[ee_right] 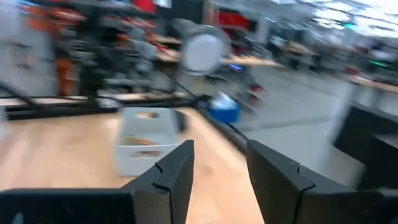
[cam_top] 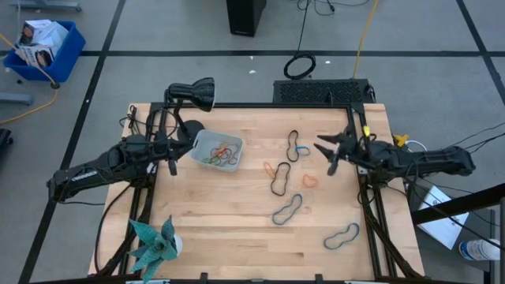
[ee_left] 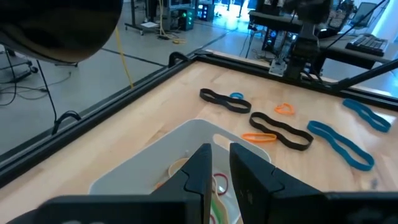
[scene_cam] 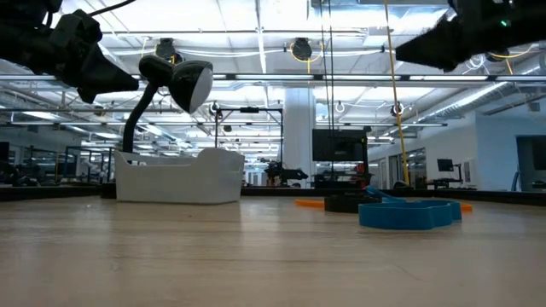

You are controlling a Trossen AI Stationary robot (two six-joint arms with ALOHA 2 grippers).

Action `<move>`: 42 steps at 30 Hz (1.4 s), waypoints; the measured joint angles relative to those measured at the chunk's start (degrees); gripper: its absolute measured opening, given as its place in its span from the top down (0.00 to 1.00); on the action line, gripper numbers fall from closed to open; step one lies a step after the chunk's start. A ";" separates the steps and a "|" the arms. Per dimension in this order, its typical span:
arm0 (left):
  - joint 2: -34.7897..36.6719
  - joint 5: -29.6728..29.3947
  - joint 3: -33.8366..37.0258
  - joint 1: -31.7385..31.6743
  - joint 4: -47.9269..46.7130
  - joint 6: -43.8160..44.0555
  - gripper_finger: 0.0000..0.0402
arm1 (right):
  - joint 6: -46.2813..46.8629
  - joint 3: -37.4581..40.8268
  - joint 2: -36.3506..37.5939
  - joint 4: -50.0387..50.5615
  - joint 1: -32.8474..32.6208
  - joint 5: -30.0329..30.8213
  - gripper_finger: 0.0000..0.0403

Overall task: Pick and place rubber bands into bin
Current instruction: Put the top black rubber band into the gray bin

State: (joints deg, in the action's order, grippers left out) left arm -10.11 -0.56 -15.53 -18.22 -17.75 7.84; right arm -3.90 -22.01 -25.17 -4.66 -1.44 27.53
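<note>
The grey-blue bin stands at the table's far left and holds several rubber bands, orange, red and green. It also shows in the left wrist view. My left gripper hangs above the bin's left edge, its fingers a narrow gap apart and empty. My right gripper is open and empty, raised above the table's right side and pointing toward the bin. Loose bands lie flat on the table between them: black, orange, black, salmon, dark blue and blue.
A black desk lamp stands at the far left behind the bin. A teal spiky plant sits at the near left corner. A bright blue crate stands on the floor off the table. Bare wood lies along the near edge.
</note>
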 joint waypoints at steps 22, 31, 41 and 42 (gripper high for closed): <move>0.00 0.02 0.00 0.00 0.01 1.72 0.84 | 25.84 -31.70 -42.96 29.61 25.32 -4.97 0.64; 0.00 0.02 0.00 -0.02 0.02 1.70 0.84 | 30.17 -31.75 -50.54 30.33 31.63 -12.57 0.65; 0.00 0.02 0.00 -0.02 0.02 1.63 0.84 | 32.32 -31.75 -60.86 29.44 31.88 -12.64 0.65; 0.00 0.02 0.00 0.00 0.02 1.61 0.84 | 32.92 -31.75 -61.86 29.19 31.90 -12.69 0.65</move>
State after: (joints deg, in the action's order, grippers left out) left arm -10.11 -0.54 -15.53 -18.22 -17.74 9.46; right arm 29.02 -53.76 -87.04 24.53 30.45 14.84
